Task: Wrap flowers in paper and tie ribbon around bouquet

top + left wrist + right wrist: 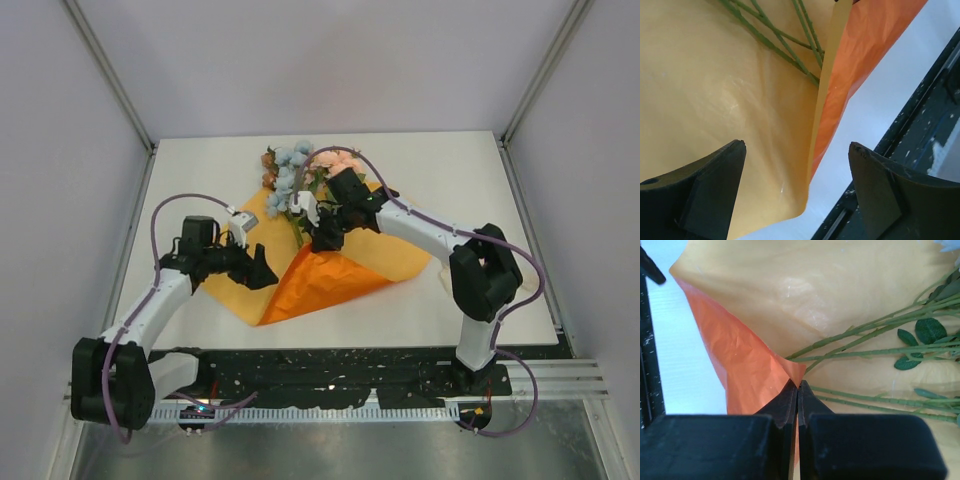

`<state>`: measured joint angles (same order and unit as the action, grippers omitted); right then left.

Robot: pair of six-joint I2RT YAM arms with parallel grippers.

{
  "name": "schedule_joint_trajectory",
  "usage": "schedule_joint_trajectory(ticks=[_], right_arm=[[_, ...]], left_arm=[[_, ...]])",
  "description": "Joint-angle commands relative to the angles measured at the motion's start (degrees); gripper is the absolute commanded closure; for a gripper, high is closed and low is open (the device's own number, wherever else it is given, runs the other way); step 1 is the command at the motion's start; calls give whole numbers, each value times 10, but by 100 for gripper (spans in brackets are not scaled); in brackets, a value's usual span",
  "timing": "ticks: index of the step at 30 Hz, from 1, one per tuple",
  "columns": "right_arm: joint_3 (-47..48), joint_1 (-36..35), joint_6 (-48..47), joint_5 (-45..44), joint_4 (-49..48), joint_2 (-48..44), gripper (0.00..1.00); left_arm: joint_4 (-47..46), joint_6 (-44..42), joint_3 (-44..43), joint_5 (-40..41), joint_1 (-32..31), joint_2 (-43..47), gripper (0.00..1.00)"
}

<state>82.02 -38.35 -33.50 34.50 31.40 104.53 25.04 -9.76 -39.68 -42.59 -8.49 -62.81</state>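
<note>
The orange paper (330, 280) lies on the table with its near part folded over, bright side up. The flowers (295, 170) rest on it, blooms toward the back and green stems (865, 332) running under the fold. My right gripper (798, 383) is shut on the folded corner of the paper (747, 365), right beside the stems. My left gripper (797, 144) stands open at the paper's near left edge (817, 135), which rises between the fingers (715, 190) without touching either. The stems (782, 42) show beyond it. The ribbon lies on the table at the right, partly behind my right arm.
The white table (470, 180) extends to the right and back of the paper. A black base rail (350, 375) runs along the near edge, close to my left gripper. Grey walls and frame posts (110, 80) enclose the sides.
</note>
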Motion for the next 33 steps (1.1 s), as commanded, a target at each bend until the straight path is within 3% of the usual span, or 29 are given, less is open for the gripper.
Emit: schedule_joint_trajectory(ticks=[1, 7, 11, 17, 24, 31, 33], right_arm=[[33, -5, 15, -41, -35, 27, 95], [27, -2, 13, -80, -27, 39, 94], [6, 2, 14, -101, -27, 38, 94], [-2, 4, 52, -123, -26, 51, 94], [-19, 10, 90, -139, -29, 53, 94], [-29, 10, 112, -124, -70, 55, 95], [-32, 10, 115, -128, -84, 59, 95]], left_arm=[[-165, 257, 38, 1, 2, -53, 12], [-197, 287, 20, 7, -19, -156, 14], [-187, 273, -6, -22, -21, -202, 26], [-156, 252, -39, -42, -27, -244, 32], [-89, 230, -82, -37, -47, -293, 25], [-48, 221, -97, 1, -59, -333, 36], [-36, 216, -111, 1, -58, -347, 44]])
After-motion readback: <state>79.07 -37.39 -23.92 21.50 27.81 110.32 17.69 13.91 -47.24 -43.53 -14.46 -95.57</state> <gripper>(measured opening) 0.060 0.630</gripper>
